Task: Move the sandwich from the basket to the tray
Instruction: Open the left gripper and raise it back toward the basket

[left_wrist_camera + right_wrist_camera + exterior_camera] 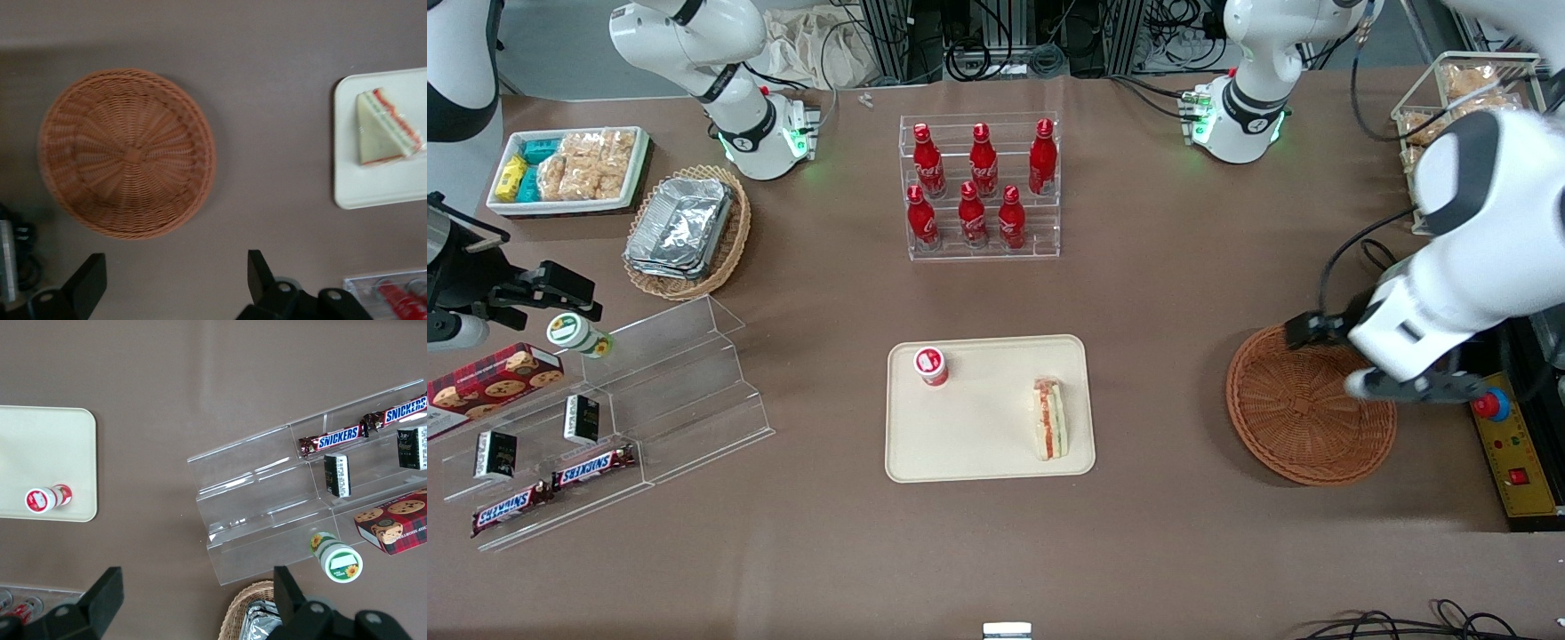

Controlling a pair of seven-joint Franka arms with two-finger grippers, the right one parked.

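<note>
Front view, sandwich (pixel 1050 419) on tray (pixel 987 467), claw (pixel 177 283) open above basket (pixel 1303 409), Snickers bars (pixel 551 487)

A round reddish-brown woven wicker basket (pixel 1303 418) looks rough; the flat beige plastic tray (pixel 978 449) looks smooth and matt, to one side of the open black gripper (pixel 175 283).

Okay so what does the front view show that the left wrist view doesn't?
Unlike the left wrist view, the front view shows the small red-capped bottle on the tray and the candy bars. Both views show the gripper open above the table, beside the basket. Both show the empty basket and the sandwich lying on the tray.
</note>
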